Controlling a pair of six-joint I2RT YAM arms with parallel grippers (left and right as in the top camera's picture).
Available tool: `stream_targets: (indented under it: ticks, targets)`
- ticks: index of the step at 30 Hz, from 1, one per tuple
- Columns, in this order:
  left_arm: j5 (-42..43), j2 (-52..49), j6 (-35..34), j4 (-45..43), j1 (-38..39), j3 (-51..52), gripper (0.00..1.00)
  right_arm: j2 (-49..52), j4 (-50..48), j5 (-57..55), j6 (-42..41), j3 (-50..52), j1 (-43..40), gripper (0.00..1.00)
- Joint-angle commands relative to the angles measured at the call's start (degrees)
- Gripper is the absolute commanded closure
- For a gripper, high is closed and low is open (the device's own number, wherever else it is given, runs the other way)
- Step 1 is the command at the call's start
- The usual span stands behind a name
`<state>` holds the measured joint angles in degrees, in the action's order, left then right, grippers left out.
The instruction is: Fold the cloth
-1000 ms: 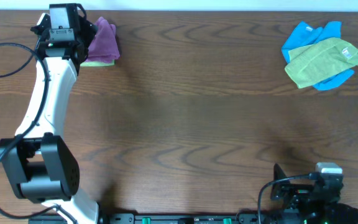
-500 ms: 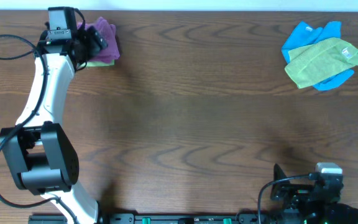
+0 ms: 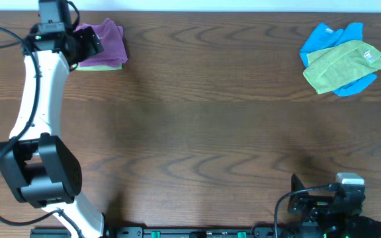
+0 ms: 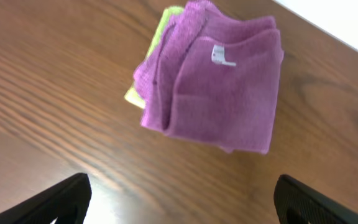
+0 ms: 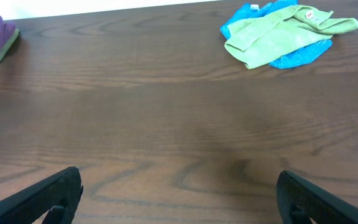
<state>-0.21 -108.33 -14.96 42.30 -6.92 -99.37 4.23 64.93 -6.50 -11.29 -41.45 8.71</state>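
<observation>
The cloth (image 4: 219,81), a violet-purple terry square, lies folded into a compact layered bundle at the far left corner of the table (image 3: 210,119), close to the far edge. Its small white tag (image 4: 221,56) faces up on the top layer, and stacked folds show along one side of the bundle. It rests on a lime-green cloth (image 4: 132,96), of which only a thin strip shows at the bundle's edges. In the overhead view the left gripper (image 3: 83,45) sits at the cloth's left side, its dark body overlapping that edge, at the end of a white arm that reaches from the near left of the table up along the left edge. In the left wrist view its two black fingers (image 4: 67,198) stand wide apart with nothing between them but bare wood, and the cloth lies clear of both tips. Across the table, near the far right corner, a rumpled light green cloth (image 3: 342,64) with a small tag lies over a bright blue cloth (image 3: 329,36), both loose and unfolded. The right gripper (image 5: 179,190) is raised at the near right corner. Its fingers are spread wide and empty, pointing across the brown wood grain toward the far edge, well apart from every cloth.
</observation>
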Motion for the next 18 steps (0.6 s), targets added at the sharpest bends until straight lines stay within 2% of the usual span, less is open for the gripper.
stream_targets:
  ticks: [1, 3, 8, 12, 18]
  targets:
    - [0.26, -0.09, 9.2, 0.96, -0.61, -3.61, 0.05, -0.2, 0.02, -0.61, 0.63, 0.13, -0.5, 0.01]
    - [0.24, -0.09, 12.17, 1.42, -0.59, -3.69, 0.05, -0.22, 0.02, -0.61, 0.63, 0.11, -0.5, 0.01]
    - [0.11, -0.11, 13.11, 0.81, -0.92, -3.69, 0.05, -0.2, 0.02, -0.61, 0.63, 0.11, -0.5, 0.01]
    - [0.5, -2.23, 13.11, -4.94, -2.05, -3.69, 0.05, -0.22, 0.02, -0.61, 0.63, 0.11, -0.5, 0.01]
    - [6.58, -11.21, 11.91, -14.91, -3.58, -3.72, 0.05, -0.2, 0.02, -0.61, 0.63, 0.11, -0.5, 0.01]
